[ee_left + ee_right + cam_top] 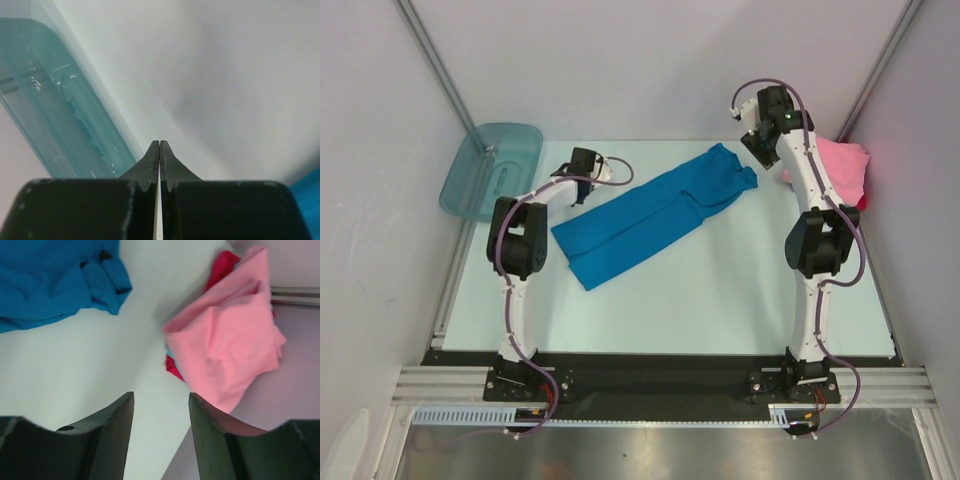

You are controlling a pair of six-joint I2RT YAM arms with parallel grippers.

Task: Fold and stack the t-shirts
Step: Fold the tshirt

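Observation:
A bright blue t-shirt (655,215) lies folded into a long strip, running diagonally across the middle of the table. Its sleeve end (45,280) shows at the top left of the right wrist view. A pink t-shirt (845,165) tops a small pile at the back right, with red cloth (172,367) peeking out under the pink t-shirt (230,345). My left gripper (568,168) hangs beside the strip's near-left end, shut with nothing between its fingers (159,145). My right gripper (758,140) hovers open and empty (161,399) over bare table between the blue sleeve and the pile.
A translucent teal tub (492,168) leans at the back left corner, close to the left of my left gripper, and fills the left side of its wrist view (50,115). Grey walls close in the table on three sides. The pink pile sits against the right wall.

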